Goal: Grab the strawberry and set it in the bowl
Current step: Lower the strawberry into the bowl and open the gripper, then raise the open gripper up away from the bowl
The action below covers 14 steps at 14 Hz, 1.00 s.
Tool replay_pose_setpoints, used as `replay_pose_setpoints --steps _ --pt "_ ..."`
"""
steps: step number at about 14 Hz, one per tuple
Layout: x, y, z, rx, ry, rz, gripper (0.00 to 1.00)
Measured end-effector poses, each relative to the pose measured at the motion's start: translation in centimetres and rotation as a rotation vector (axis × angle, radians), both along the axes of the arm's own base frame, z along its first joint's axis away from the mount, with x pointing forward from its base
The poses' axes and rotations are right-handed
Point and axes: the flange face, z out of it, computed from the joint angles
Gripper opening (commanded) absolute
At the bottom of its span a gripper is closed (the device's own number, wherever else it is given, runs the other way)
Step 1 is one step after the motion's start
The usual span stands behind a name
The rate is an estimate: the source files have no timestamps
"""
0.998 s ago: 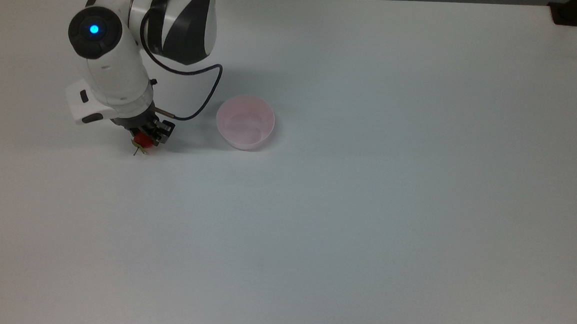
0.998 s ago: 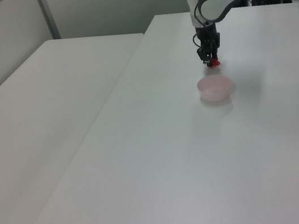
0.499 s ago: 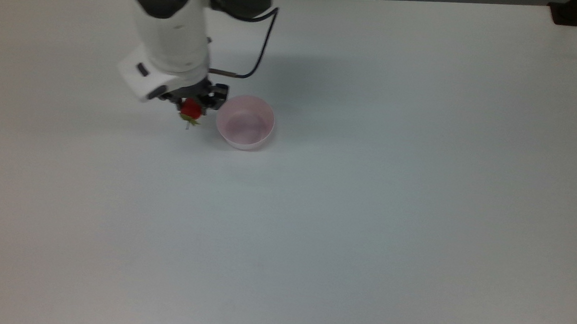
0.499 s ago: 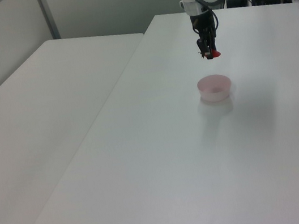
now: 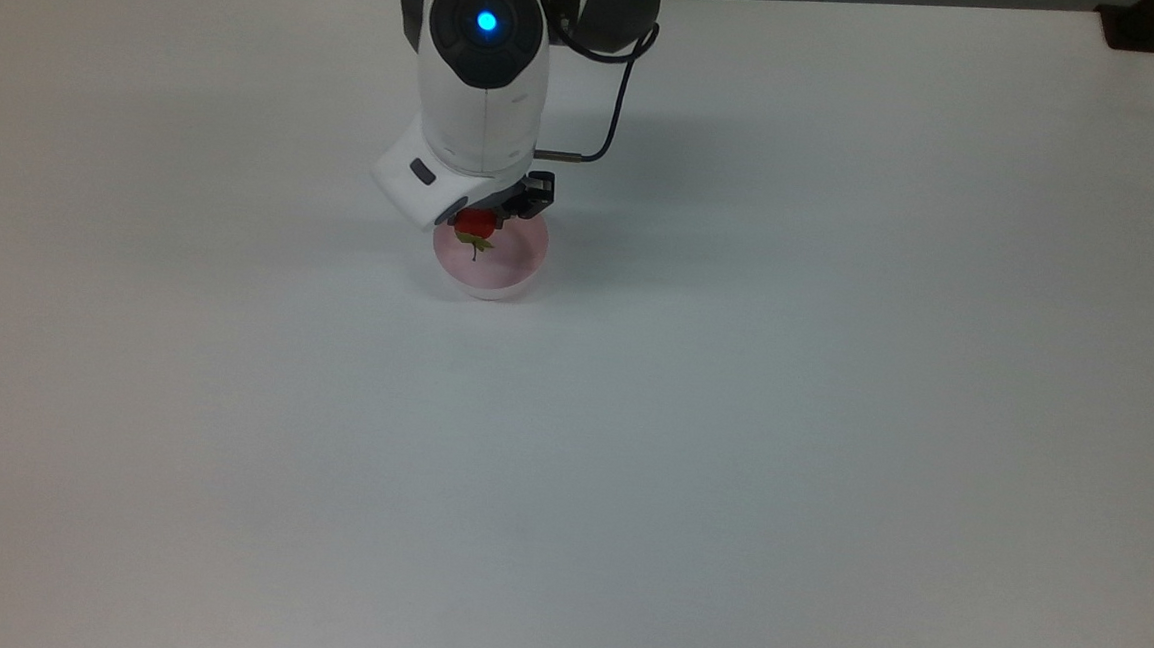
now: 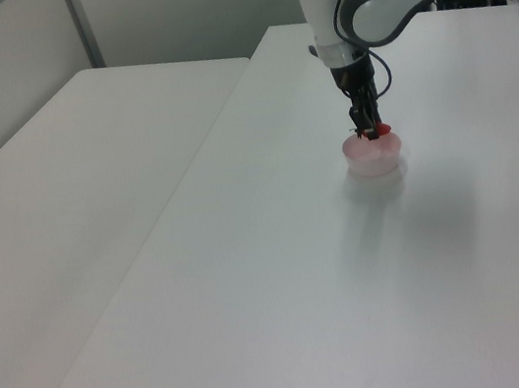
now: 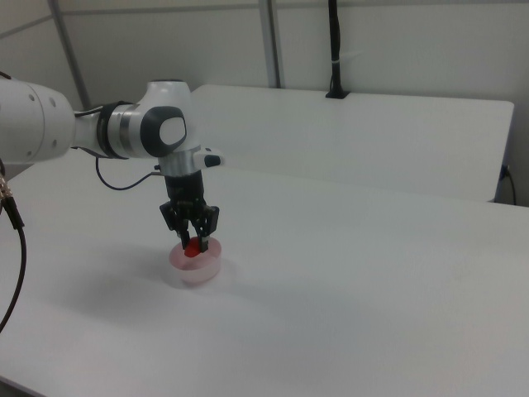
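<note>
one hand point(image 5: 480, 214) clamps one strawberry point(image 5: 475, 225) above one pink bowl point(image 5: 515, 265), on the top view's left of the table point(image 5: 834, 380).

The strawberry point(image 5: 476, 223) looks glossy red, with a dull green-brown stem; the bowl point(image 5: 510, 268) is smooth pale pink plastic, faintly translucent; the arm's shell point(image 5: 482, 108) is glossy white plastic with dark matt joints; the table point(image 5: 731, 424) is a smooth matt white surface; the cable point(image 5: 615, 116) looks black and rubbery.
</note>
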Motion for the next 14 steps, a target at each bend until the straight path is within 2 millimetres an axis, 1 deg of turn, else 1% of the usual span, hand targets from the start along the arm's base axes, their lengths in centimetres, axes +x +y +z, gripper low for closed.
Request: replay_pose_setpoints --steps 1,2,3,5,7,9,11,12,14 --pt "-0.1 0.1 -0.4 0.001 0.000 0.002 0.35" --pt "-0.1 0.0 -0.6 0.001 0.002 0.001 0.59" --pt "-0.2 0.0 -0.9 0.000 0.006 0.001 1.00" --pt "-0.2 0.0 -1.2 0.000 0.011 0.001 1.00" --pt "-0.2 0.0 -1.0 0.001 0.006 0.001 1.00" --pt "0.1 0.0 0.4 0.001 -0.019 0.000 1.00" --pt "0.4 0.1 4.1 0.002 -0.076 0.000 1.00" --pt "0.1 0.3 6.3 0.001 -0.097 0.003 1.00" --pt "-1.3 1.0 11.0 -0.004 -0.125 0.005 1.00"
